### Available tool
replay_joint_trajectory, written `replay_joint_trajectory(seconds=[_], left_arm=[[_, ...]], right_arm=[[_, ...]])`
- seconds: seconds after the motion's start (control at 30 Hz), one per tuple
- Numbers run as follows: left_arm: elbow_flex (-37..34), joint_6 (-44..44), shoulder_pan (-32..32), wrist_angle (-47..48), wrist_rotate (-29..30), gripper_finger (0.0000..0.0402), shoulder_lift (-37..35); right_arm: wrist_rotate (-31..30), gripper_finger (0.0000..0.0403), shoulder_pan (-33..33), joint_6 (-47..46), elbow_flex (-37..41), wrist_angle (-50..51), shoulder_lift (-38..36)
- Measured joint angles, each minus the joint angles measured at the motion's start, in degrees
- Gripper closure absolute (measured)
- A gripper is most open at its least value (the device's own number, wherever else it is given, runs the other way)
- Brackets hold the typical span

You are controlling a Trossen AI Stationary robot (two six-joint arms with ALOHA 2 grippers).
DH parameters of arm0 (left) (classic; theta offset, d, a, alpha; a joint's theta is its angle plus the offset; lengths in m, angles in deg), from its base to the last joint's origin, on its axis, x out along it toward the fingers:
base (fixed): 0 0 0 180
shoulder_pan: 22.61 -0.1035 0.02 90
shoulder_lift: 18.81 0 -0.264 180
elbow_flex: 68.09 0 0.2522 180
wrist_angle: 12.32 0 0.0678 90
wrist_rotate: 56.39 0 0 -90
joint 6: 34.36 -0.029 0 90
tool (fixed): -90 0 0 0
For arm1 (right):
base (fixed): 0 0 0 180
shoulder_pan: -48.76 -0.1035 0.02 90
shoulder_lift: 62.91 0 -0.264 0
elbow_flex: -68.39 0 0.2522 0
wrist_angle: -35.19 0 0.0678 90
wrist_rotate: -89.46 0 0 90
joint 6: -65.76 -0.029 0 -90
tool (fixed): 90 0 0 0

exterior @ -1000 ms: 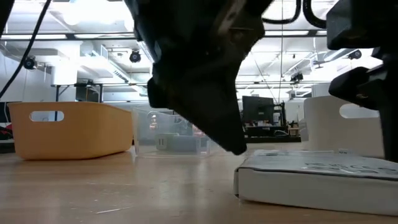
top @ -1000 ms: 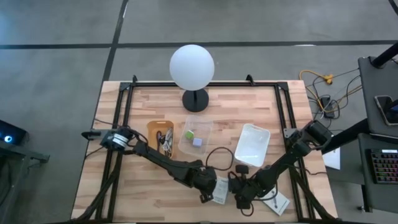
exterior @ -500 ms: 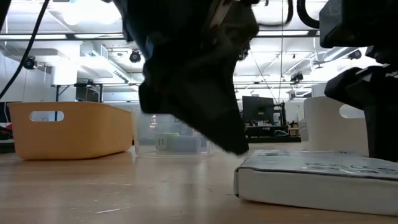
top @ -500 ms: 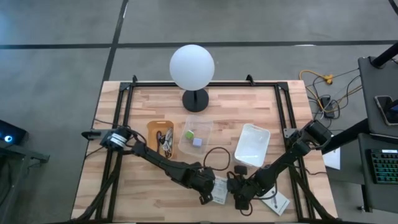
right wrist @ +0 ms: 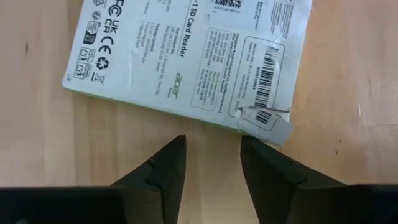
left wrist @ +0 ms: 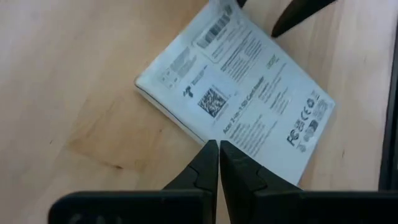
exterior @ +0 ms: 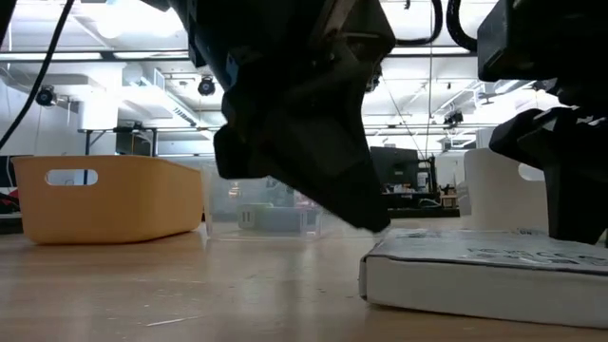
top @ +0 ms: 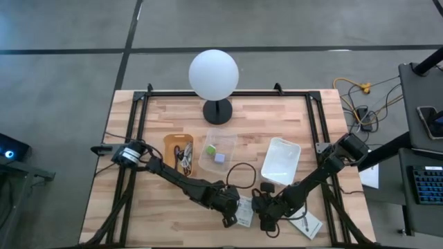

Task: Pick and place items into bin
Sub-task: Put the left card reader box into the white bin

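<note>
A flat white printed packet [top: 244, 211] lies on the wooden table near its near edge, and shows in the low view [exterior: 475, 271] as a thick white slab. My left gripper [top: 230, 217] is shut, just left of the packet, with its tips [left wrist: 219, 146] over the packet's edge [left wrist: 205, 134]. My right gripper [top: 265, 221] is open on the packet's right side. Its two fingers [right wrist: 212, 142] stand just short of the packet's edge [right wrist: 186, 102]. A second white packet [top: 308, 225] lies farther right. My left gripper points slanting down from the table's left, with its shut fingertips [exterior: 375, 223] at the packet's left end [exterior: 370, 261]. Whether they touch it, I cannot tell.
Three bins stand behind the packet: an orange one [top: 178, 152] with cables, a clear one [top: 218, 151] with a green and a grey cube, and a white one [top: 280, 160]. A black cable loop [top: 242, 176] lies between them. The globe lamp [top: 214, 76] stands at the far edge.
My right gripper has moved a little toward the table's left, closer to the packet. My left gripper has edged right toward the packet's left end. The packet has stayed where it was.
</note>
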Motion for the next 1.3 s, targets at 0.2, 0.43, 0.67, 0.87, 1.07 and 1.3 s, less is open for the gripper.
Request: replay_joint_trajectory(seconds=[0.2, 0.43, 0.67, 0.87, 1.07, 1.3], left_arm=[[0.0, -0.1, -0.1, -1.0, -0.5, 0.0402, 0.3], [-2.5, 0.8, -0.2, -1.7, -1.6, 0.0402, 0.0], [-3.2, 1.2, -0.2, -3.3, -1.7, 0.0402, 0.0], [-3.6, 1.1, -0.2, -4.6, -1.7, 0.0402, 0.1], [-3.8, 1.1, -0.2, -4.0, -1.8, 0.0402, 0.3], [-4.6, 1.2, -0.2, -4.7, -1.8, 0.0402, 0.4]], right_arm=[[-0.1, 0.0265, 0.2, 0.0, 0.0, 0.0, 0.0], [-0.3, 0.0259, 0.3, 0.0, -0.2, 0.0, 0.0], [-0.5, 0.0247, 0.5, 1.2, -1.7, 0.1, 0.0], [-2.5, 0.0241, 2.3, 4.0, -3.4, -0.2, 0.0], [-3.5, 0.0240, 4.0, 4.8, -3.6, -0.7, 0.0], [-3.3, 0.0239, 4.3, 4.9, -4.3, -0.9, 0.0]])
